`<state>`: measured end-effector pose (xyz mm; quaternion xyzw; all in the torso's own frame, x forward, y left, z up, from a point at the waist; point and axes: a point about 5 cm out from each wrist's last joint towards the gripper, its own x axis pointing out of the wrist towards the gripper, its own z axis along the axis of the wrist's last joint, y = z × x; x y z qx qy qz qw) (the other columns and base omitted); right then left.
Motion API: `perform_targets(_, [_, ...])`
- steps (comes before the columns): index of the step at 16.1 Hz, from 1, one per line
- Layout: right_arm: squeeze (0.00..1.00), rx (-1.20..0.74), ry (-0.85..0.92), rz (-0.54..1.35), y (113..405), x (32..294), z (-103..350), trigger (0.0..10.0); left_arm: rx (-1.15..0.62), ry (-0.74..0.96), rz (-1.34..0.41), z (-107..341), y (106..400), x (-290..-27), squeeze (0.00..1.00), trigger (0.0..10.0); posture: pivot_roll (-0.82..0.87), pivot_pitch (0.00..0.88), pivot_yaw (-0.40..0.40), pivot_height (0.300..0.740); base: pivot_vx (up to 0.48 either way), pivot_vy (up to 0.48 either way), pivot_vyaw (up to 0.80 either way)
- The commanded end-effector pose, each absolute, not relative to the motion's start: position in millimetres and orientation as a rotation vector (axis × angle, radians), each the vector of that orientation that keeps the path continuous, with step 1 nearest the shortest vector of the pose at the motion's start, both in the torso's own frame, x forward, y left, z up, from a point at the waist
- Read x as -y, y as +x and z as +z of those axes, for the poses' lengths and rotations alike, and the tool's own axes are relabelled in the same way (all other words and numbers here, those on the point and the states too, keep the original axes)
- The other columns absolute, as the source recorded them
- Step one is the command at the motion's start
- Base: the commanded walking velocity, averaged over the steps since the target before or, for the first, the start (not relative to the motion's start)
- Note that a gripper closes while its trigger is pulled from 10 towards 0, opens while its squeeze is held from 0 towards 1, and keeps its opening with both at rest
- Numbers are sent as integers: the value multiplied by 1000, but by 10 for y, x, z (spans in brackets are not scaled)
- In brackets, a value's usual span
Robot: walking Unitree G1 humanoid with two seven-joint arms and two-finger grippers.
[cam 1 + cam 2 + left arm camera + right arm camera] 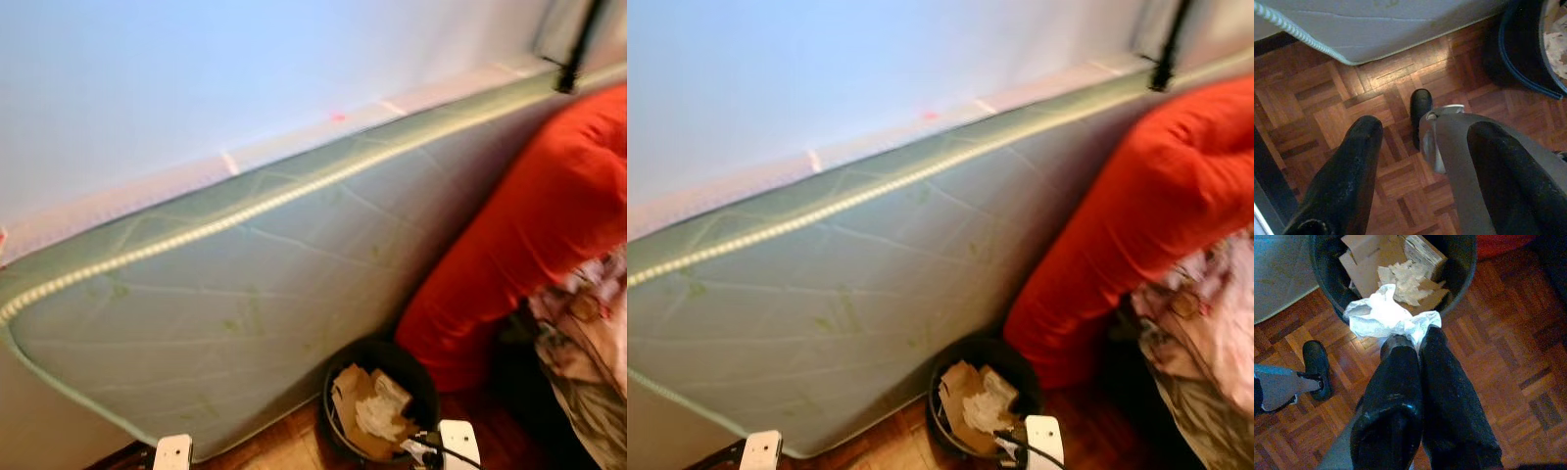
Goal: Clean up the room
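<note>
Now the right gripper (1413, 340) has its two black fingers pinched tight on a crumpled white tissue (1386, 316). The tissue sticks out past the fingertips and hangs right at the near rim of the black bin (1462, 271), which sits just ahead of the gripper on the wood floor (1508, 357). Card scraps and paper bits (1400, 274) already lie inside the bin. Most of the tissue looks to be over the rim, not well over the middle. If the fingers let go from here, I think the tissue could catch on the rim or slide down onto the floor. The left gripper (1422, 129) hangs low over the floor with its fingers spread apart and nothing in them. A green mattress (245, 294) leans on the wall beyond the bin, and a big red cushion (529, 225) rests beside it.
</note>
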<state>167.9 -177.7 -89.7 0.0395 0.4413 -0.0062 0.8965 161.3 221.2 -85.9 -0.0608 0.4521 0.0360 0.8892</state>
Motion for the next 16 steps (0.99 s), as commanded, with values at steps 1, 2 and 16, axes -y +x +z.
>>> perform_targets(1, [0, -928, 82, -12, 1648, 1774, -912, 10000, -965, -130, 82, -890, 1542, -2215, 0, 10000, 3, 101, -25, 740, 322, 0, 0])
perform_targets(2, [0, -927, 83, -12, 1649, 1774, -911, 10000, -965, -130, 82, -890, 1543, -2215, 0, 10000, 3, 102, -25, 740, 326, 0, 0])
perform_targets(16, [0, -711, 89, 10, 2258, 1701, -582, 10000, -965, -129, 67, -899, 1522, -2196, 0, 10000, 15, 113, -24, 740, 67, 0, 0])
